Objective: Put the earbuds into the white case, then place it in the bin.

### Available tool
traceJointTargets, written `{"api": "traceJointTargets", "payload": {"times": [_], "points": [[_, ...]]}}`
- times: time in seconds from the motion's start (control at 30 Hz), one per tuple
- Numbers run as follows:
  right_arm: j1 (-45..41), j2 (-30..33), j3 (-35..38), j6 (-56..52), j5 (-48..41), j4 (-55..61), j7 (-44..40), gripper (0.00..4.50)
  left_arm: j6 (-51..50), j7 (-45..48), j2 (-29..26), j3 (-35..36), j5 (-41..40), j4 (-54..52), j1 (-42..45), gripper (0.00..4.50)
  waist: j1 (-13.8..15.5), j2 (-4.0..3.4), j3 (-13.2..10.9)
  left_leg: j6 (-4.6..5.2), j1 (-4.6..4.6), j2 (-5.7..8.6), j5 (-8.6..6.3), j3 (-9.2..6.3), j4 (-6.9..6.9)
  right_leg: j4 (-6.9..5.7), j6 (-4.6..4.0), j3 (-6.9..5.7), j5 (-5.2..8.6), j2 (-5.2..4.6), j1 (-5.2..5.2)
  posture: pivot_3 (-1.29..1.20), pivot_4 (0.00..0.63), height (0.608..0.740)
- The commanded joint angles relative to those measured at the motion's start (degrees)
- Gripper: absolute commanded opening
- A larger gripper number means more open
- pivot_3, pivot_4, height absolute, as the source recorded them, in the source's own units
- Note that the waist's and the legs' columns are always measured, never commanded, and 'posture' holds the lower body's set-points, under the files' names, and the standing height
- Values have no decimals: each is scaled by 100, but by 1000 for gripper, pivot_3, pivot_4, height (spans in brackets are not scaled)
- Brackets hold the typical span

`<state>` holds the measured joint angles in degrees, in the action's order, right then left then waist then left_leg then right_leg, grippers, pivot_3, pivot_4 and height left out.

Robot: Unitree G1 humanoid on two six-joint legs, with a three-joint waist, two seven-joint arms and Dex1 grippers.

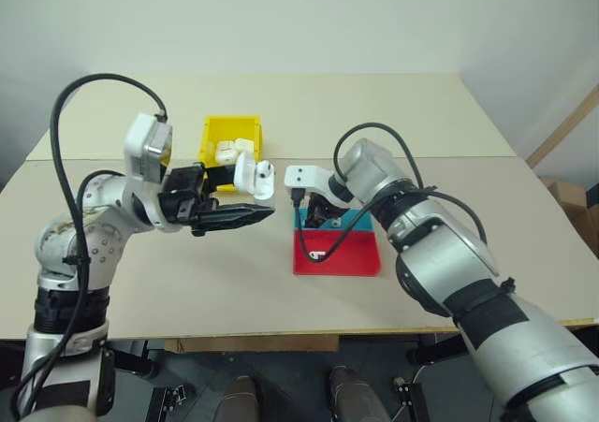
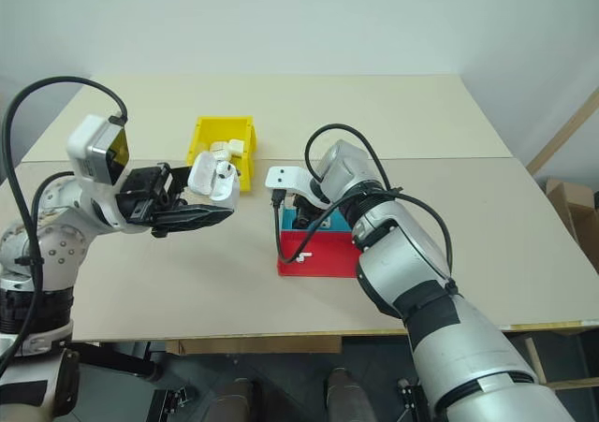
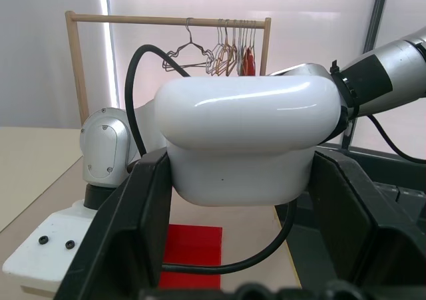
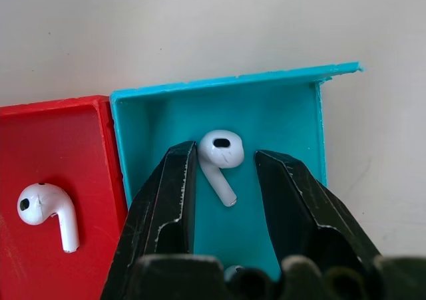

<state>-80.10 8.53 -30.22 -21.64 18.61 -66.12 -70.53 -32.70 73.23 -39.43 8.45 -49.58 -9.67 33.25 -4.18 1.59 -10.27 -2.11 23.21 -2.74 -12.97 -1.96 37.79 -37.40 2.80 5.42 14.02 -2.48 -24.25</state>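
Left arm is being held raised over the bench (image 1: 187, 282), forearm bent inward, left gripper (image 1: 251, 215) pointing roughly level toward the robot's right. Its fingers (image 3: 133, 227) are being kept closed on the white case (image 2: 212, 179), which is being carried in the air with its lid hinged open, just in front of the bin (image 1: 231, 141). In the left wrist view the case's rounded body is being clamped between the two black fingers.

Right arm is being reached forward and angled steeply down, wrist bent over the tray (image 1: 337, 254). Right gripper (image 4: 225, 173) is being held inside the tray's blue compartment (image 4: 279, 114), fingers parted, one on each side of an earbud (image 4: 220, 153) lying on the blue floor; whether the earbud is being touched cannot be told. A second earbud (image 4: 45, 210) is lying in the red compartment (image 4: 60, 147) alongside.

The yellow bin is being left standing on the bench beyond the case, with other white cases (image 1: 234, 151) lying inside it.
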Motion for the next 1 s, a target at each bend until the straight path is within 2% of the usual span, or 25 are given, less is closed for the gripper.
{"api": "traceJointTargets", "payload": {"times": [0.03, 0.37, 0.53, 0.63, 0.83, 1.0], "points": [[7, -10, 132, 17, 11, -15, 58, 1815, 22, -11, -88, 190, -111, -221, -3, 2769, 0, 0, 0, 0, 0, 0, 0, 0, 0, -1, 0, 0, 0, 0, 0, 0, 150, 740], [118, -23, 112, 98, 97, 48, -10, 1815, 15, -31, -101, 214, -116, -262, -32, 2769, -1, 0, 0, 0, -4, 0, 0, 0, 0, -6, 0, 1, 0, 0, 1, 0, 150, 740], [197, -24, 134, 64, 104, 107, -17, 648, 22, -37, -112, 219, -108, -272, -46, 2769, -3, 0, 0, 0, -9, 0, 0, 0, 0, -10, 0, 1, 1, 1, 3, 0, 150, 740], [177, -4, 269, -51, 34, 96, 19, 628, 22, -30, -124, 222, -106, -263, -47, 2769, -5, 1, 1, 0, -10, 0, 0, 0, 0, -11, 0, 1, 1, 1, 4, 0, 150, 740], [28, 316, 883, -557, -327, 179, 148, 628, 24, 2, -135, 221, -100, -218, -46, 2769, -1, 0, 0, 0, -6, 0, 0, 0, 0, -12, -1, 1, 1, 0, 1, 0, 150, 740], [66, 958, 1923, -1565, -1121, 986, 295, 628, 37, 90, -159, 238, -92, -103, -50, 2769, 36, -1, -1, 0, 7, 2, 0, -3, 0, -14, -1, -2, 1, -4, 1, 0, 150, 740]]}}
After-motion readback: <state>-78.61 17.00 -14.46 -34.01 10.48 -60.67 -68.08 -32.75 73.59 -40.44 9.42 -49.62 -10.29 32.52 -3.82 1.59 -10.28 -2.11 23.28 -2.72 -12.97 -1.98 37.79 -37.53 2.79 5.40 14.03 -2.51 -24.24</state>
